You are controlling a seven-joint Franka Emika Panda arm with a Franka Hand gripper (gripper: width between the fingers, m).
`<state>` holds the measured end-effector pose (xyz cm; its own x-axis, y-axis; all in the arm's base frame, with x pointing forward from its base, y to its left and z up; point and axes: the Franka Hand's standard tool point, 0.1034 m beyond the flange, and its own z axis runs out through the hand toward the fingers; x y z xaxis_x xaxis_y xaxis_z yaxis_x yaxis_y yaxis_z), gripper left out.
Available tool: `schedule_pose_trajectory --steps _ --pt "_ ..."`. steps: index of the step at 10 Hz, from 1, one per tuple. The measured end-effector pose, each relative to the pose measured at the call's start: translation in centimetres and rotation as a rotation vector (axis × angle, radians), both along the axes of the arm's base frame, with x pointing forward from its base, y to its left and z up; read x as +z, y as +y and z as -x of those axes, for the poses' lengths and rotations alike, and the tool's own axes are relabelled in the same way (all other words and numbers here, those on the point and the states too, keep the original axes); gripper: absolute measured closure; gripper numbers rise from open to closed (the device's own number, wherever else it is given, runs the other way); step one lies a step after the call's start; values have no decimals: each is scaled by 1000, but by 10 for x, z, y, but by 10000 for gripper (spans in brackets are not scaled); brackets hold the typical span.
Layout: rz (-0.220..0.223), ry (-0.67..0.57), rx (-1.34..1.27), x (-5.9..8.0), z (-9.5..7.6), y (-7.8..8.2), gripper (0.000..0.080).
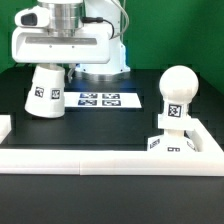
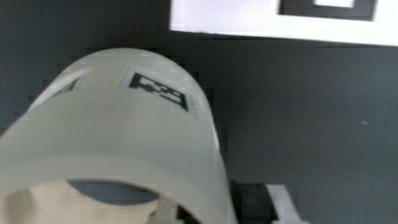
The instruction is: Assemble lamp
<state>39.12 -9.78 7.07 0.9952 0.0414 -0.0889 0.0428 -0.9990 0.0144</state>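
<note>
My gripper (image 1: pixel 50 68) holds the shade (image 1: pixel 46 93), fingers closed on its narrow top, above the table. I must carry it level over the bulb (image 1: pixel 177 92).

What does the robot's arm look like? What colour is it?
The arm is mostly white and chunky, with smooth rounded casings. At its end sits a wide, boxy white hand block, topped by a shiny grey metal ring. In the wrist view, only a small dark part of the gripper shows. A black cable can be made out.
</note>
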Motion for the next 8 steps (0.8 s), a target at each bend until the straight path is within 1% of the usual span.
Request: schedule_pose_trajectory --steps 1,2,3,4,6,8 --pt "-6 4 -5 8 -6 16 755" --pt "-8 2 2 12 -10 24 755" --pt "-9 7 -16 15 -13 35 755" --pt "-14 13 -27 21 -21 51 755" --pt "-21 9 -41 32 -39 78 755" --pt "-22 6 -53 46 -61 99 755"
